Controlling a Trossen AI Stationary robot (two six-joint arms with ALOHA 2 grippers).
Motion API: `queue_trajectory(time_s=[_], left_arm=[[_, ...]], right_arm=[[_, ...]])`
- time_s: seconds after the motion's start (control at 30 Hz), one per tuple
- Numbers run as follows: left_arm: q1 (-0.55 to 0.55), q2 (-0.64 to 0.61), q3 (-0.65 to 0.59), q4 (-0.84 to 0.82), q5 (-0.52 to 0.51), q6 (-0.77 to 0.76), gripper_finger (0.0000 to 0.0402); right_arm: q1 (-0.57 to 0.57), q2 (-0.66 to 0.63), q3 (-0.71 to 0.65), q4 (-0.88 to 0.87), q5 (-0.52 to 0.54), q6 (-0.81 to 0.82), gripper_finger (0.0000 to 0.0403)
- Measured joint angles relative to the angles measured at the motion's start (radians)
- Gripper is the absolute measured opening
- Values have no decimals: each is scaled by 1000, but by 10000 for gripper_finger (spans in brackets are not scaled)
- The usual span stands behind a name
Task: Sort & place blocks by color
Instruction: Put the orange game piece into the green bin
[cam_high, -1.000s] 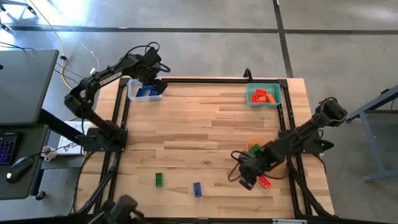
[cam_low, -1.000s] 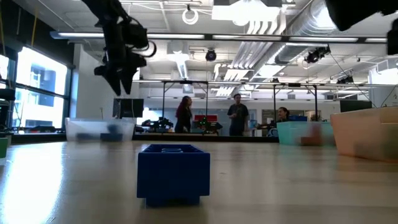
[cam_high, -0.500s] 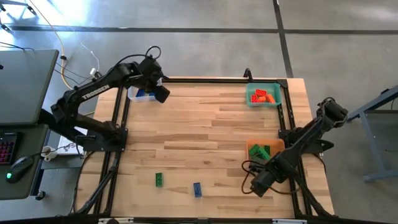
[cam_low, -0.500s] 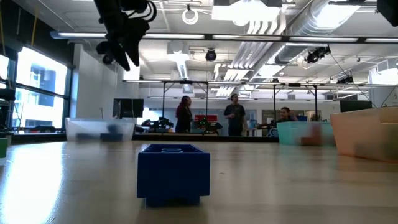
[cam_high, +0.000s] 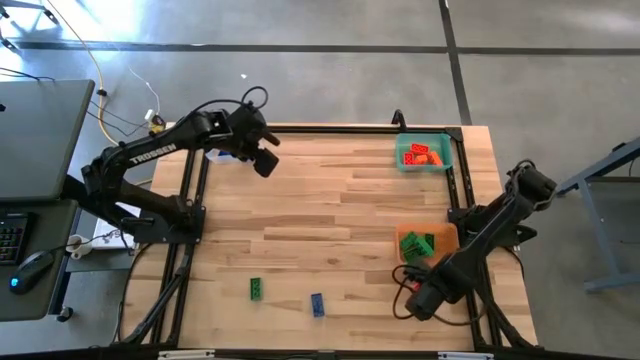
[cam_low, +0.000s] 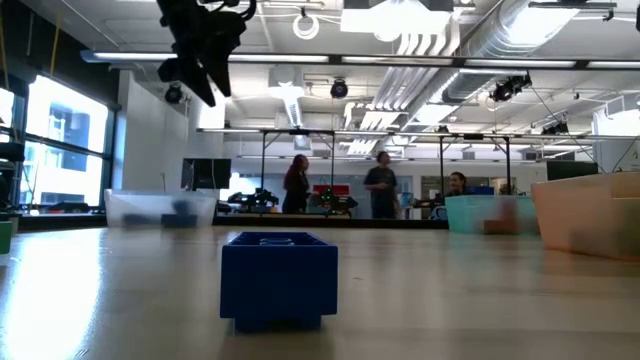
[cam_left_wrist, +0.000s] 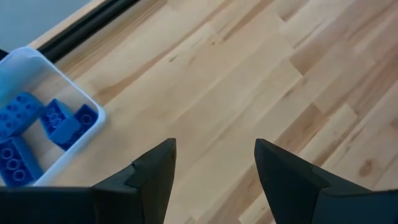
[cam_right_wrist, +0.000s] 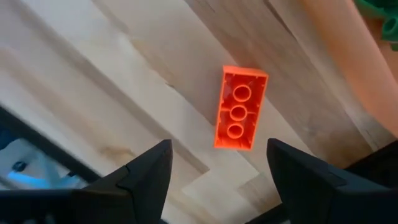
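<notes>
A red block (cam_right_wrist: 241, 109) lies on the wood with its hollow underside up, just beyond my right gripper (cam_right_wrist: 217, 180), which hangs open above it near the table's near right corner (cam_high: 416, 302). My left gripper (cam_left_wrist: 214, 180) is open and empty, raised over bare wood beside the clear bin (cam_left_wrist: 37, 106) of blue blocks (cam_left_wrist: 62, 124) at the far left (cam_high: 265, 160). A green block (cam_high: 256, 288) and a blue block (cam_high: 317, 305) lie flat near the front edge. In the low view the blue block (cam_low: 278, 278) fills the foreground.
An orange bin (cam_high: 448, 232) holding green blocks (cam_high: 415, 244) stands at the right edge, close to my right gripper. A teal bin (cam_high: 442, 160) with red blocks (cam_high: 422, 154) is at the far right. The black frame rail (cam_high: 470, 300) runs along the right side. People stand in the room beyond.
My left gripper has moved away from over the clear bin, toward the table's middle and near side, and has risen. My right gripper has shifted toward the table's right and near edges, and now covers the red block in the high view.
</notes>
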Motion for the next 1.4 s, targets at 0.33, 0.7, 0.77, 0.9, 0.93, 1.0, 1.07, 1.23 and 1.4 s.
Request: queue_trajectory(time_s=[0.33, 0.7, 0.77, 0.9, 0.93, 1.0, 1.07, 1.23, 1.4], left_arm=[[-46, 0, 0, 0, 0, -22, 204], [-61, 0, 0, 0, 0, -23, 202], [-61, 0, 0, 0, 0, -23, 202], [-61, 0, 0, 0, 0, -23, 202], [-61, 0, 0, 0, 0, -23, 202], [-61, 0, 0, 0, 0, -21, 202], [-61, 0, 0, 0, 0, -7, 202], [-61, 0, 0, 0, 0, 12, 202], [-60, 0, 0, 0, 0, 45, 202]], right_arm=[[0, 139, 0, 3, -58, -3, 250], [0, 250, 0, 23, -109, -2, 250], [0, 269, 0, 32, -118, -6, 250], [-1, 292, 1, 63, -135, -27, 246], [-2, 296, 1, 70, -137, -30, 241], [-3, 301, 2, 78, -139, -30, 223], [-9, 302, 2, 87, -147, -30, 195], [-33, 303, 2, 96, -172, -28, 114], [-62, 284, -2, 127, -187, -28, 112]])
